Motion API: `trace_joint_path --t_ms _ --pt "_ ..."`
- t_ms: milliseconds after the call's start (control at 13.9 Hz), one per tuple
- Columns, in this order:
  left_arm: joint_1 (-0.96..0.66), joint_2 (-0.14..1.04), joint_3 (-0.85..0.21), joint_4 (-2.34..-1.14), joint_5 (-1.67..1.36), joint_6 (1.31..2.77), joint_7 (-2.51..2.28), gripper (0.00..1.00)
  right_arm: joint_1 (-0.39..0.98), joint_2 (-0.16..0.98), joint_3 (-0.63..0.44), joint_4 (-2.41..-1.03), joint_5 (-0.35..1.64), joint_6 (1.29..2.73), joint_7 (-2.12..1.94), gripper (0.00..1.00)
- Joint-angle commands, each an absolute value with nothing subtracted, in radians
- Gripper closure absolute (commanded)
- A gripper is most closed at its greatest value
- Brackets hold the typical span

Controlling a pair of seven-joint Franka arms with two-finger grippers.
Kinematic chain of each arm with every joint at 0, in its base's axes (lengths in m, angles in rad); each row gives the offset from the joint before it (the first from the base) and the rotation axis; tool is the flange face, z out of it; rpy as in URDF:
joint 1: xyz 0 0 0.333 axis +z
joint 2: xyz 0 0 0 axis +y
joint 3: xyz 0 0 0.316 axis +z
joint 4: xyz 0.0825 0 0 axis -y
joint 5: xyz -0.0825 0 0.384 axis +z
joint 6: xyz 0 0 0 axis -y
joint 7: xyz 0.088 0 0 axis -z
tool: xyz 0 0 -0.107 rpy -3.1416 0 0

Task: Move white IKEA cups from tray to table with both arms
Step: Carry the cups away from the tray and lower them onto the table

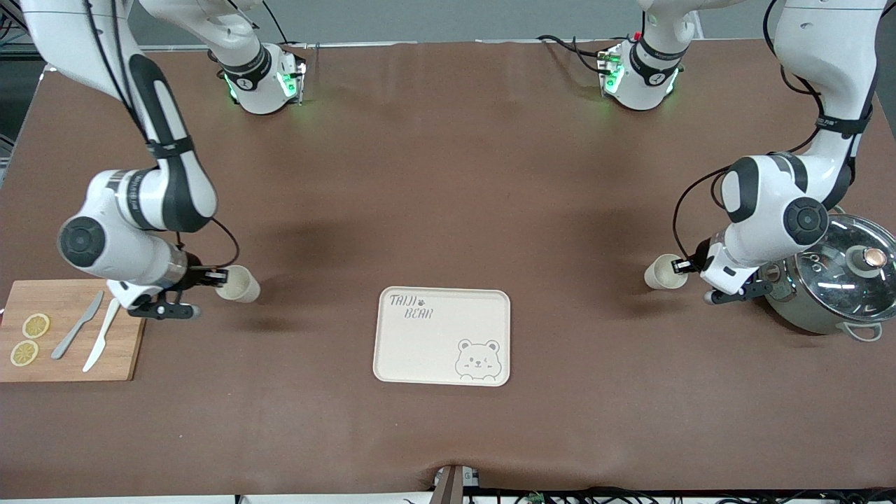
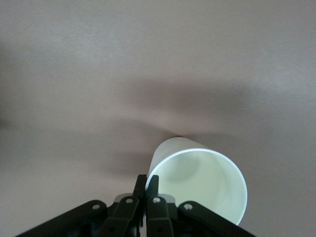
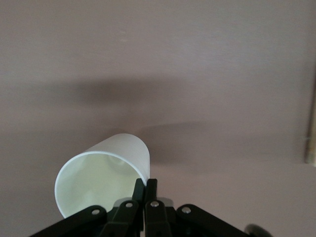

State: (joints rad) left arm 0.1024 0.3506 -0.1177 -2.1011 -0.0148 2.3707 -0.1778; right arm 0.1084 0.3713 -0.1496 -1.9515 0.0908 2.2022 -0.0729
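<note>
Two white IKEA cups are held by their rims, tipped on their sides above the brown table. My right gripper (image 1: 218,278) is shut on the rim of one cup (image 1: 238,284) beside the cutting board; in the right wrist view the fingers (image 3: 146,186) pinch the cup's wall (image 3: 106,170). My left gripper (image 1: 677,267) is shut on the rim of the other cup (image 1: 662,273) beside the pot; in the left wrist view the fingers (image 2: 147,183) pinch its wall (image 2: 197,180). The cream bear tray (image 1: 442,336) lies between both cups, nearer to the front camera.
A wooden cutting board (image 1: 70,332) with two lemon slices and two knives lies at the right arm's end. A steel pot with a glass lid (image 1: 833,280) stands at the left arm's end, close under the left wrist.
</note>
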Motion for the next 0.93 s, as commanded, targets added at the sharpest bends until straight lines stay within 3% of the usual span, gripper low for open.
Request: trace_joint_path --t_ms 0,287,359,502,646,789,861 --pt "0.104 0.354 -0.126 -2.103 -0.035 2.395 -0.137 1.00 0.020 0.341 -0.127 -2.009 0.074 2.226 -0.195 1.00" --pt "0.100 0.400 -0.140 -2.065 -0.037 2.408 -0.130 0.98 -0.021 0.342 -0.127 -2.048 0.075 2.256 -0.270 1.00" --pt "0.100 0.406 -0.140 -2.053 -0.037 2.408 -0.130 0.76 -0.028 0.344 -0.127 -2.046 0.077 2.258 -0.287 1.00" --pt "0.101 0.410 -0.141 -2.051 -0.037 2.408 -0.132 0.00 -0.025 0.345 -0.127 -2.046 0.077 2.261 -0.288 1.00" --pt "0.106 0.399 -0.161 -2.051 -0.038 2.408 -0.146 0.00 -0.026 0.353 -0.127 -2.046 0.075 2.267 -0.290 1.00" --pt "0.107 0.377 -0.166 -2.051 -0.040 2.398 -0.150 0.00 -0.026 0.362 -0.127 -2.045 0.077 2.275 -0.290 0.91" --pt "0.106 0.364 -0.166 -2.051 -0.040 2.390 -0.159 0.00 -0.026 0.364 -0.127 -2.043 0.075 2.275 -0.290 0.81"
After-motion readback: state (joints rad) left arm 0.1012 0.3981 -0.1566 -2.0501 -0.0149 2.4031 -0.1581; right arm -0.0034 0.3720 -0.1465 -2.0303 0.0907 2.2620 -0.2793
